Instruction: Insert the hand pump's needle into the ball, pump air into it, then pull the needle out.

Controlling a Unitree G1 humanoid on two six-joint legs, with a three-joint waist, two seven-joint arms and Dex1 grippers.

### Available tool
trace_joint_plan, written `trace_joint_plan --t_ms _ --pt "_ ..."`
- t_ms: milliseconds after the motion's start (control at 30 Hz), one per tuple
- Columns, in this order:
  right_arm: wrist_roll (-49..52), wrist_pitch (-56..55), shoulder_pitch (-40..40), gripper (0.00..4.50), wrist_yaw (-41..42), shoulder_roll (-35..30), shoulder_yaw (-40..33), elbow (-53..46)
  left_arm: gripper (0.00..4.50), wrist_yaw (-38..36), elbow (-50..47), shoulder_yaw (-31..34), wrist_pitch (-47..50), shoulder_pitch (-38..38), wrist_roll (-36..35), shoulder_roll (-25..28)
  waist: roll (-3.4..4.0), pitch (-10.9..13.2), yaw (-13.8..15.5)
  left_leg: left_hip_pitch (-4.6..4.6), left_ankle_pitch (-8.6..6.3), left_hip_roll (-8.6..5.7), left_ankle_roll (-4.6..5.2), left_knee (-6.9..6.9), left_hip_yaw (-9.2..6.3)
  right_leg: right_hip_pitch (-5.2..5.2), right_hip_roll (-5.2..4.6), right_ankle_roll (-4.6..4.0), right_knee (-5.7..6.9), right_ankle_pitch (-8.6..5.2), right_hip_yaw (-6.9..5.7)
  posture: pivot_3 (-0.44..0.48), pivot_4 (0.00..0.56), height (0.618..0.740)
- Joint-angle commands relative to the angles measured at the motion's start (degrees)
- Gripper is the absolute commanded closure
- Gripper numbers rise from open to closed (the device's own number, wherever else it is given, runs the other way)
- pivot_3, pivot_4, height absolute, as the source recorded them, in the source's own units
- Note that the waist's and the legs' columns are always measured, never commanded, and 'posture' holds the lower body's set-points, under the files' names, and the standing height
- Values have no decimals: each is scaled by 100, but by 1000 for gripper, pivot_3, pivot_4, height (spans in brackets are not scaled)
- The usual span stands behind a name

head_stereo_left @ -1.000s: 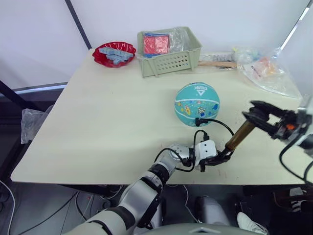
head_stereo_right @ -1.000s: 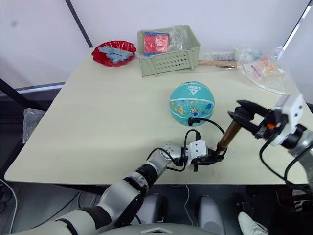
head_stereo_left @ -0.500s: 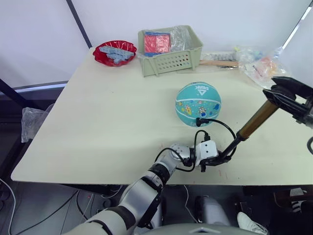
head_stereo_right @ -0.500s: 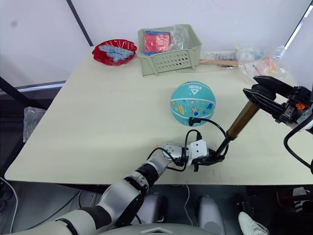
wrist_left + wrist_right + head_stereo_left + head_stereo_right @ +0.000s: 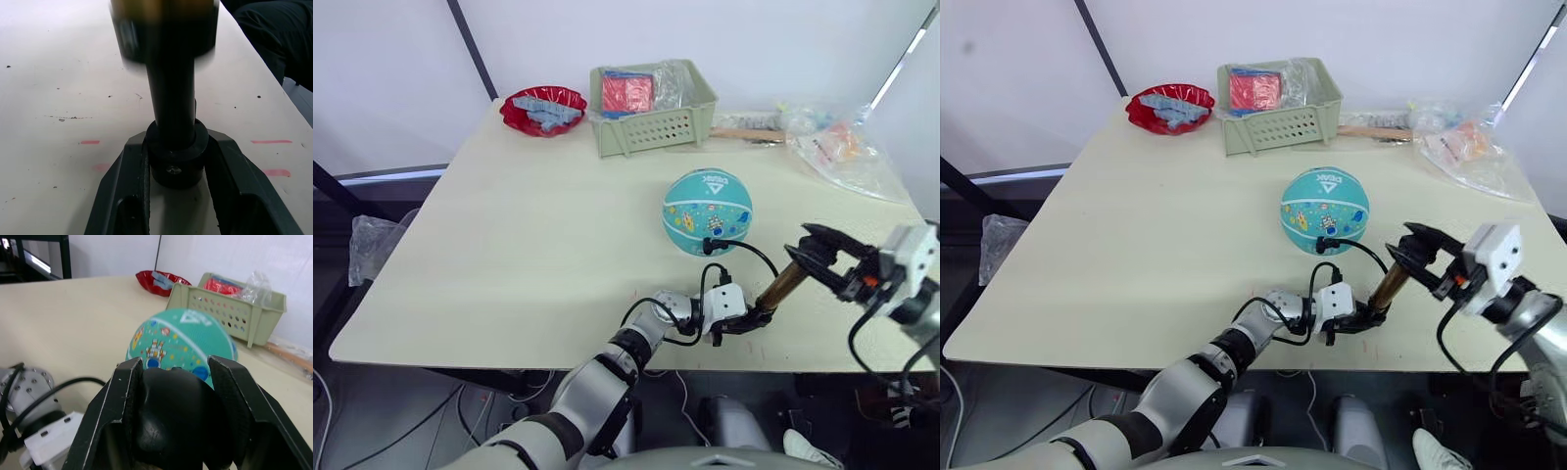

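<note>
In the left eye view, we are gripping the black base of the pump (image 5: 781, 288) with our left hand (image 5: 751, 319), low on the table (image 5: 529, 245) near its front edge. The pump is slanting up and away from that hand to our right hand (image 5: 815, 257), which is clamping the black handle at the top. The ball (image 5: 707, 211) is sitting on the table just beyond the left hand, and the black hose (image 5: 744, 250) is looping from the pump to a small fitting pressed against the ball's near side; the needle itself is too small to make out. Far beyond both hands, a green basket (image 5: 652, 108), a red dish (image 5: 542, 107) and a plastic bag (image 5: 842, 152) are lying along the back of the table.

In the left wrist view, our two fingers (image 5: 124, 191) are closing on the pump's round black base (image 5: 177, 156), with the gold barrel rising above.

In the right wrist view, our fingers (image 5: 120, 406) are pinching the rounded black handle (image 5: 171, 416), and the ball (image 5: 178, 342) is lying just beyond them.
</note>
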Motion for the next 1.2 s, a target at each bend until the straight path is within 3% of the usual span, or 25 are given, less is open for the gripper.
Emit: trace_joint_plan --t_ms 33,300,467,833,1067,1200 --pt "-717 -38 396 2870 -5 55 372 747 3415 -126 289 -210 170 122 288 91 0 -2 1 0 0 1 0 0 -2 1 0 0 0 0 -2 0 150 740" --pt "212 -149 -13 2870 177 28 -295 214 3415 -157 291 -207 161 125 310 100 37 9 6 -2 0 -3 -1 0 -2 1 -7 0 -1 0 -3 0 150 740" --pt "868 337 -498 2871 268 -469 -986 -18 3415 -168 294 -212 158 130 317 77 97 46 11 -17 0 -14 0 1 3 -11 -17 1 -2 1 -1 0 150 740" --pt "2388 1735 -1608 2871 246 -1750 -2334 -88 3415 -181 283 -231 162 135 291 84 120 87 16 -45 1 -20 1 9 2 -27 -18 2 -1 2 -1 0 150 740" --pt "2531 2187 -1750 2871 179 -1881 -2513 -268 3415 -184 292 -236 166 123 296 124 118 90 17 -56 1 -20 1 11 -3 -31 -18 3 -5 3 -6 0 150 740" --pt "1991 2186 -1064 2871 183 -1450 -1740 -608 3415 -209 275 -261 145 131 310 122 104 82 17 -56 1 -19 1 11 -13 -29 -17 2 -5 2 -15 0 150 740"
